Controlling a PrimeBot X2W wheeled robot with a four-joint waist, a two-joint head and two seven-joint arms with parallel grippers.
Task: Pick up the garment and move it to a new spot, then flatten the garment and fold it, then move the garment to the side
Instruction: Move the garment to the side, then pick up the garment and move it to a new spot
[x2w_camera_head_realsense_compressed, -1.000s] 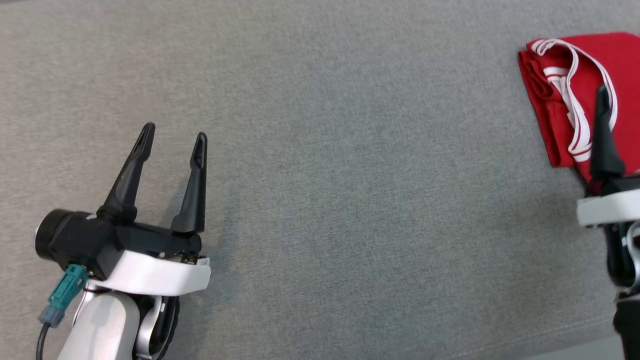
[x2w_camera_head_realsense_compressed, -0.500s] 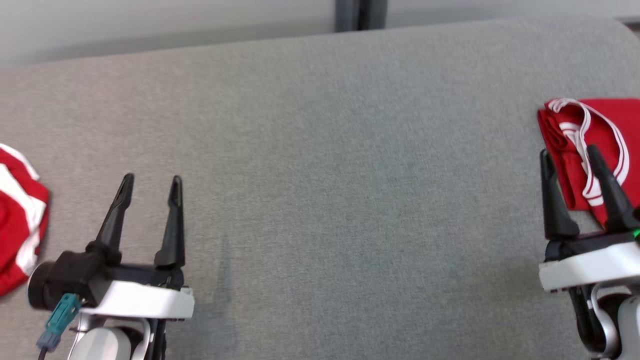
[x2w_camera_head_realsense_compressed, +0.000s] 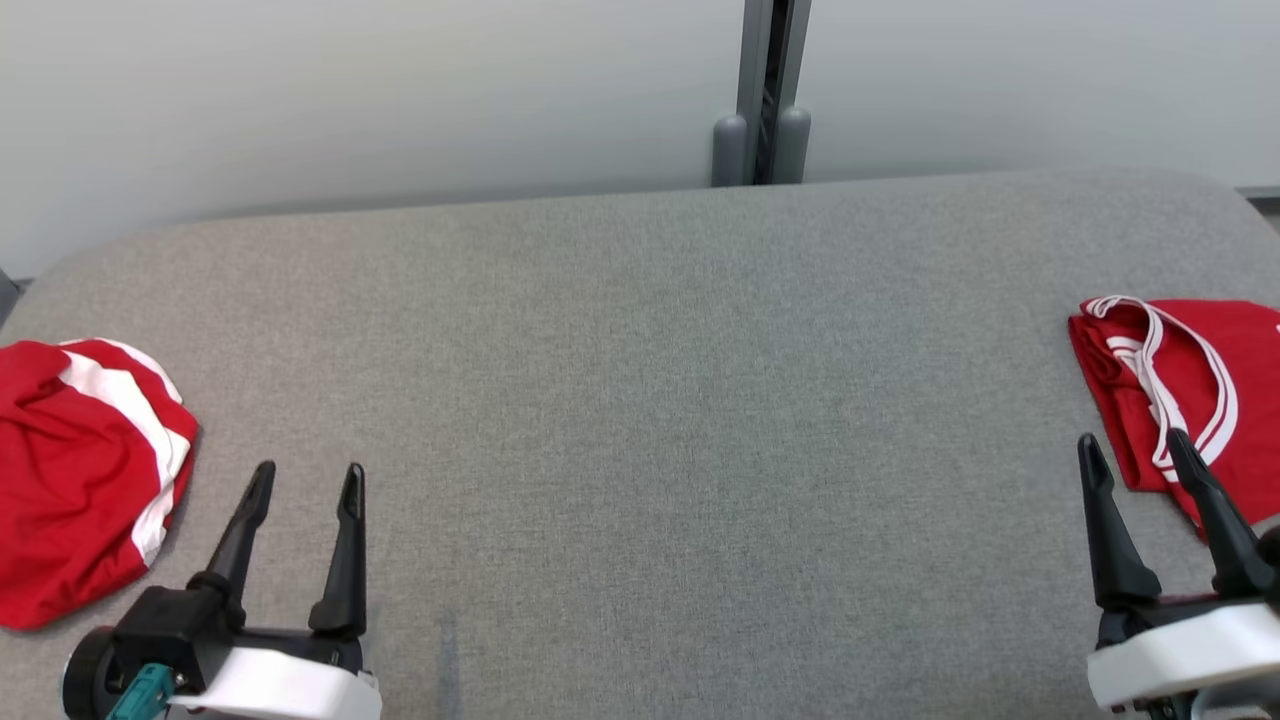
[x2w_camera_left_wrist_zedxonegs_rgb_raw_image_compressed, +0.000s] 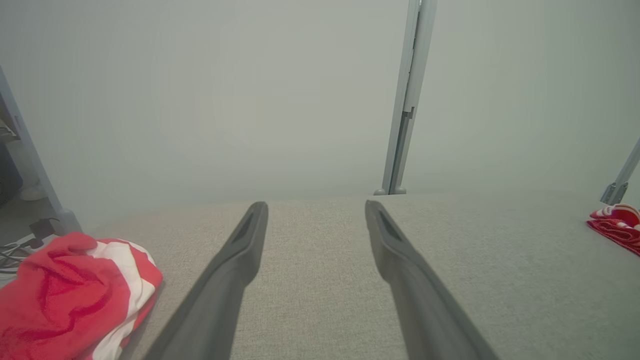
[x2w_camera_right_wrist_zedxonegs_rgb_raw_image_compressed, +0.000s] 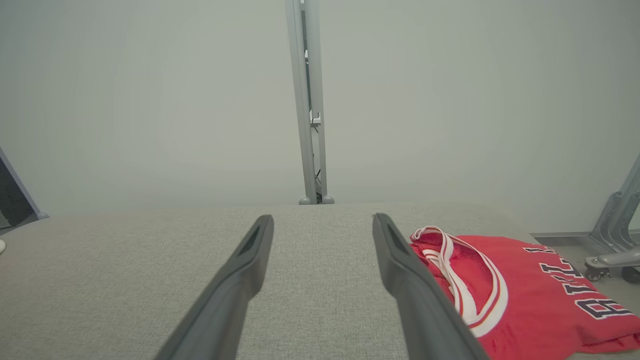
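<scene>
Head view: folded red jersey (x2w_camera_head_realsense_compressed: 1250, 345) at 3 o'clock on grey cushion (x2w_camera_head_realsense_compressed: 640, 400), crumpled red garment (x2w_camera_head_realsense_compressed: 80, 490) at 9 o'clock. Left gripper (x2w_camera_head_realsense_compressed: 308, 470) and right gripper (x2w_camera_head_realsense_compressed: 1130, 440): fingers spread, gripping nothing.

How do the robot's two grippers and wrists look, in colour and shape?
The left gripper and the right gripper each have two long, tapering black fingers on a black base, with a white wrist shell. The left one carries a round black module and a teal cable connector.
</scene>
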